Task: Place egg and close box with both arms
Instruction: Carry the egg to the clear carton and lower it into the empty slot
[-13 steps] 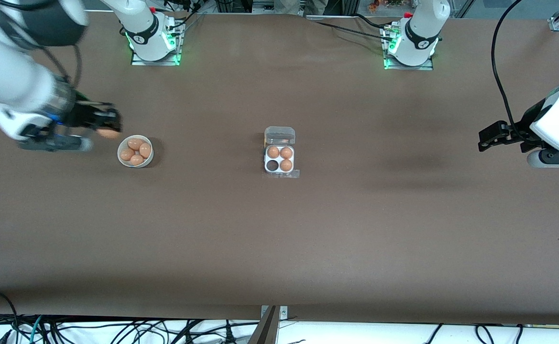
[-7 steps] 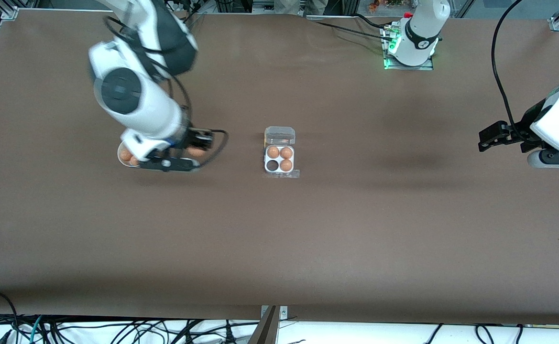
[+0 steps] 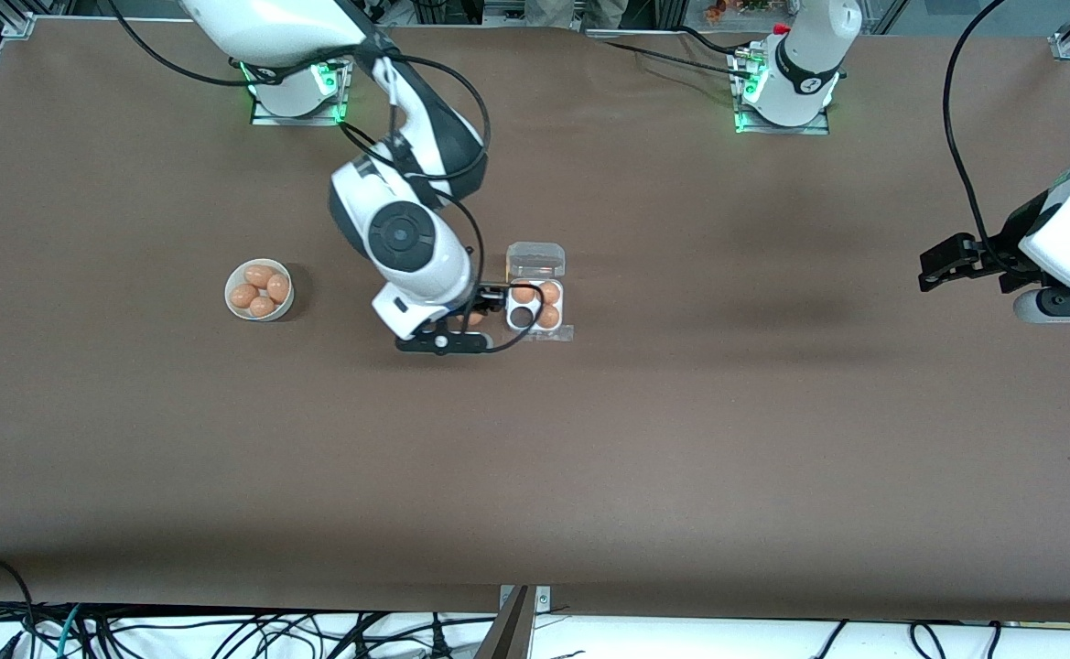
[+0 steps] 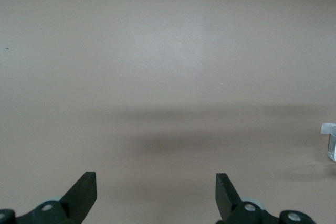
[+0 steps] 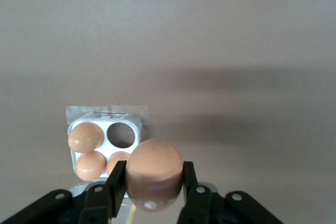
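The box sits mid-table with its clear lid open. Its whitish tray holds three eggs, and the cell nearest the front camera toward the right arm's end is empty. My right gripper is shut on the egg and holds it just beside the box, toward the right arm's end. The right wrist view shows the box and its empty cell ahead of the held egg. My left gripper is open and empty, and waits over bare table at the left arm's end.
A round white bowl with several eggs stands toward the right arm's end of the table. The brown table surface spreads round the box. A corner of the box shows in the left wrist view.
My right arm has swung from the bowl across to the box, carrying the egg. The left arm has barely moved.
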Available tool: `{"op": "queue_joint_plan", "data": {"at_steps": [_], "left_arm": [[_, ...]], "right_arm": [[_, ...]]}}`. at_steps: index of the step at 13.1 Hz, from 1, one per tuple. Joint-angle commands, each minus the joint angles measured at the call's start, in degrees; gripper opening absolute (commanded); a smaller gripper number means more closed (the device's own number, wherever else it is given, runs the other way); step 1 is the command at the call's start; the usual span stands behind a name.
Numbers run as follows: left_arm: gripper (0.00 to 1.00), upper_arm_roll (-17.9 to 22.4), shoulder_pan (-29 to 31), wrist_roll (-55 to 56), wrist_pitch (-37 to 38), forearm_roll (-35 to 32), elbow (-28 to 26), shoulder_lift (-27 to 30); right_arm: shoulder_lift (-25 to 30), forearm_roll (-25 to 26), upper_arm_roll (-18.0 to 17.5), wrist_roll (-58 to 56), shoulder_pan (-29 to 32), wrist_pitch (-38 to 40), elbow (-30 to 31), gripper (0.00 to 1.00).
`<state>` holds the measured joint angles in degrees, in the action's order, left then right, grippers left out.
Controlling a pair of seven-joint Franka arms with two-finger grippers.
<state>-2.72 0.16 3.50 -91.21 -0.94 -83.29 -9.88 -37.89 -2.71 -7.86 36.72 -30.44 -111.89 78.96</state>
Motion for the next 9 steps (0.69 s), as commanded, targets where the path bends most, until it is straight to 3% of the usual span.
{"op": "queue_joint_plan", "data": {"at_steps": [1,9], "left_arm": [[1.0,0.08,0.28,-0.95,0.95,1.12,1.81,-0.76],[1.0,0.08,0.19,-0.34,0.95,1.12,1.81,-0.84]], "right_arm": [[-3.5,0.95,0.65,1.25,-2.6,-1.31,-3.55,0.0],[-9.22,4.82,0.82,5.64,-7.27,-7.19,-3.2,0.0]]}}
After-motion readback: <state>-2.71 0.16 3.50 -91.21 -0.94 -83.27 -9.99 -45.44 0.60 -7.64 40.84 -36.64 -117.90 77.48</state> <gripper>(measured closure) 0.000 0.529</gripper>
